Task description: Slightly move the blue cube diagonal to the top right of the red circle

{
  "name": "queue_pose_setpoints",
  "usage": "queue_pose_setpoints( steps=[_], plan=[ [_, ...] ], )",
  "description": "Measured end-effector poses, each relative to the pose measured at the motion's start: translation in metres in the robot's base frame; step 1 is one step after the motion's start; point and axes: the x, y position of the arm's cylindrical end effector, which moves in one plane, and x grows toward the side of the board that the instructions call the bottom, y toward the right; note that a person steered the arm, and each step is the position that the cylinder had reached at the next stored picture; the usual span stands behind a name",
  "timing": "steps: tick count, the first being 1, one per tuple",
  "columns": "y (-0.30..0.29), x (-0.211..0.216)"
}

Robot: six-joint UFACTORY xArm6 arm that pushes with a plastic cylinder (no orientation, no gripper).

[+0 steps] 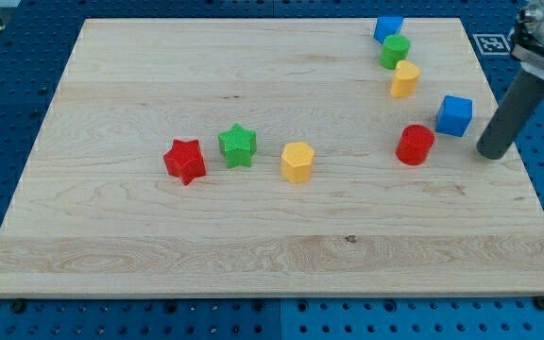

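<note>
The blue cube [454,115] sits on the wooden board [253,227] near its right edge. The red circle [415,144], a short red cylinder, stands just to the lower left of the cube, with a small gap between them. My tip [490,153] is the lower end of the dark rod at the view's right. It stands just right of and slightly below the blue cube, not touching it.
A second blue block [388,27], a green cylinder [395,51] and a yellow block [404,79] run in a line at the top right. A red star [185,161], a green star [237,145] and a yellow hexagon [297,161] lie mid-board.
</note>
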Motion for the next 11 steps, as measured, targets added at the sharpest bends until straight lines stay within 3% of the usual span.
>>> queue_pose_setpoints(
  steps=[3, 7, 11],
  plan=[
    [0.013, -0.005],
    [-0.002, -0.071],
    [0.015, -0.068]
  ],
)
